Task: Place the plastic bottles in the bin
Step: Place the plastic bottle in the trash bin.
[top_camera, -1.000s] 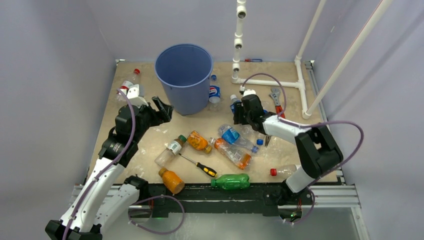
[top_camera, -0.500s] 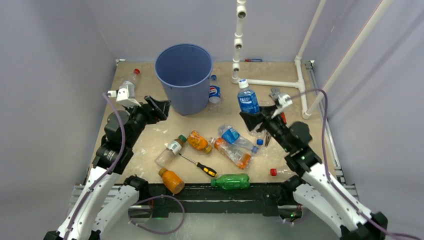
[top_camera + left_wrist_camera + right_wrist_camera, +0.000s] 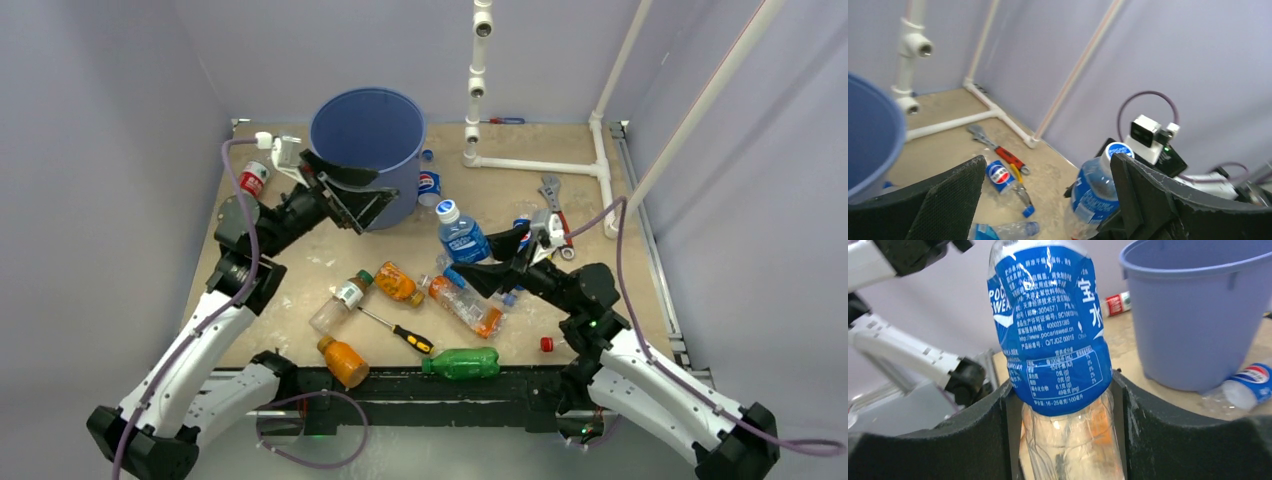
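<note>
Nearest us, the green bottle [image 3: 461,363] lies on the table [image 3: 300,270] among other bottles. Our right gripper [image 3: 485,256] pinches the blue-labelled bottle [image 3: 462,236], cap up above the clutter. Farther back, our left gripper [image 3: 353,192] is at the near rim of the bin [image 3: 400,185], with its fingers spread wide.

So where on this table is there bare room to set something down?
Bare table behind the white pipe frame, and between that frame and the blue-label bottle held up. Crowded in the near middle: lying bottles around the screwdriver.
</note>
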Robot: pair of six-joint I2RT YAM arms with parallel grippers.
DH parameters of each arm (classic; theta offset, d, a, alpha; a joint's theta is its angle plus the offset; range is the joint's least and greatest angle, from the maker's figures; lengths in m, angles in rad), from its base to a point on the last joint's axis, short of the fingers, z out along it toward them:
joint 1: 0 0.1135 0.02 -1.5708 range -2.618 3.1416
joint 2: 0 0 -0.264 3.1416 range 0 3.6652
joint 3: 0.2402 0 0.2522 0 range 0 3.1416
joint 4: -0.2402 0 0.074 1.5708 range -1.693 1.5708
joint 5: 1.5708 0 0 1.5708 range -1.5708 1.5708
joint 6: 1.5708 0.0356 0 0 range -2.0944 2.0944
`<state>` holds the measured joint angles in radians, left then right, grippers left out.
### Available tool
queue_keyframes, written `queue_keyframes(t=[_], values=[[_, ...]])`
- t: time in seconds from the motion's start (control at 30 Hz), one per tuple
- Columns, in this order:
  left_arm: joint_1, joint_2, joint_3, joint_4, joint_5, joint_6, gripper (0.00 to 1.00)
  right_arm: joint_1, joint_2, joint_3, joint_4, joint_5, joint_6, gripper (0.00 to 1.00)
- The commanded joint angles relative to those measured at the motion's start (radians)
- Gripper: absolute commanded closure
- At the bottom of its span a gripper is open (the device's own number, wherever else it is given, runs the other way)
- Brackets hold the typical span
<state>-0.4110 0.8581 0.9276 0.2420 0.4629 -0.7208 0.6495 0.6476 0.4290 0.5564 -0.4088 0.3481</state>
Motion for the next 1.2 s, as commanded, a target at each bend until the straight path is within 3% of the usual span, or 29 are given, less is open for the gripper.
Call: queue_keyframes(t=[0.0,0.23,0.4,0.47,0.63,1.0,1.1,1.17], values=[[-0.121,0.061,0.070,0.111,0.062,0.017,0.06,0.100,0.067,0.010,0.177,0.061,0.008,0.62],[-0.339,0.140,0.126,0.001,-0.050,0.185,0.10,0.192,0.142,0.017,0.280,0.174,0.025,0.64],[-0.382,0.146,0.116,-0.003,-0.089,0.218,0.15,0.213,0.158,0.017,0.308,0.210,0.040,0.65],[-0.389,0.151,0.116,-0.007,-0.096,0.223,0.21,0.220,0.162,0.019,0.309,0.220,0.038,0.66],[-0.398,0.150,0.114,-0.001,-0.118,0.225,0.45,0.228,0.154,0.008,0.291,0.239,0.027,0.66],[-0.404,0.140,0.106,0.038,-0.176,0.208,0.36,0.230,0.150,-0.006,0.272,0.255,0.017,0.66],[-0.405,0.142,0.108,0.048,-0.174,0.202,0.37,0.231,0.152,-0.006,0.269,0.254,0.015,0.66],[-0.406,0.145,0.110,0.055,-0.166,0.201,0.42,0.230,0.150,-0.006,0.269,0.254,0.014,0.66]])
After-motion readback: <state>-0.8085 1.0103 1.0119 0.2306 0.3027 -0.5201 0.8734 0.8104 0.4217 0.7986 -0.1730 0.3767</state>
